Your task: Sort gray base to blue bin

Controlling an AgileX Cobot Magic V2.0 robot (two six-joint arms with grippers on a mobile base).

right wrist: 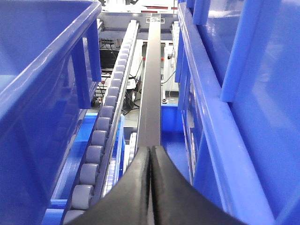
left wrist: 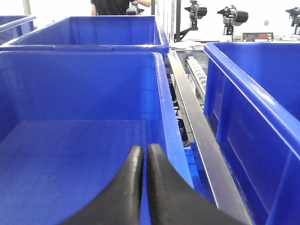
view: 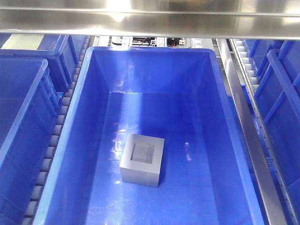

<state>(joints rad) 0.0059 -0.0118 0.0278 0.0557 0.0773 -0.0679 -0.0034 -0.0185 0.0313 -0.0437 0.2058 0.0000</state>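
Gray base (view: 142, 160) sits recess-up on the floor of the blue bin (view: 89, 61), apart from both empty grippers, left gripper (left wrist: 142, 154) and right gripper (right wrist: 151, 154) each closed.

In the front view a steel bar (view: 150, 21) crosses above the far rim of the blue bin (view: 84, 93), and the bottom edge cuts off its near end. Neither arm appears there. Both wrist views crop the left gripper (left wrist: 142, 154) and right gripper (right wrist: 151, 154) behind their fingertips. Beyond the left fingertips, a dark-clothed figure (left wrist: 110, 6), perhaps a person, is cut off.
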